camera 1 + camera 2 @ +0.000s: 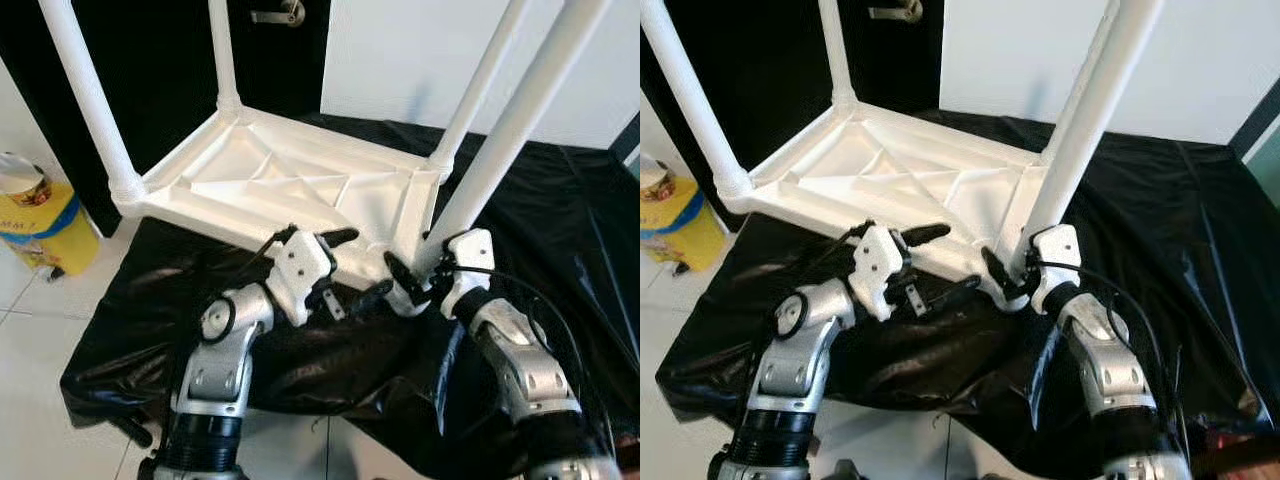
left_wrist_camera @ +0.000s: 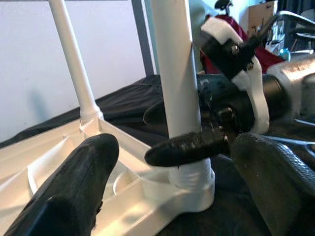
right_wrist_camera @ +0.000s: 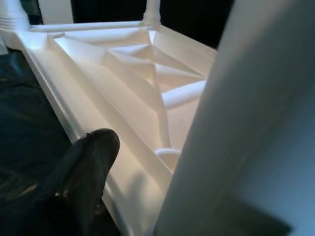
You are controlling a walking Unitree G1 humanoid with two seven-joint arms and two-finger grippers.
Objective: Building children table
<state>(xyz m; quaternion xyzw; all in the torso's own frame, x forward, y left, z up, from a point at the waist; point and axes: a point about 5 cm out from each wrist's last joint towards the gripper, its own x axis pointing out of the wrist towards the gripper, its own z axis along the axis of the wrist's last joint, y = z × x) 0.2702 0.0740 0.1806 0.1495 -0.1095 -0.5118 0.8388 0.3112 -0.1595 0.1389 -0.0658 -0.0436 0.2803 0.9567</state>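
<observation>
A white plastic children's table lies upside down on a black sheet, its four legs pointing up. My right gripper is open around the base of the near right leg, just above its socket in the table's corner. In the left wrist view one black finger of it crosses the front of that leg. My left gripper stands open at the table's near edge, left of that corner, its fingers spread wide with nothing between them.
A yellow container stands on the tiled floor at the left. Behind the table are a black door with a metal handle and a white wall. The sheet's front edge hangs near my arms.
</observation>
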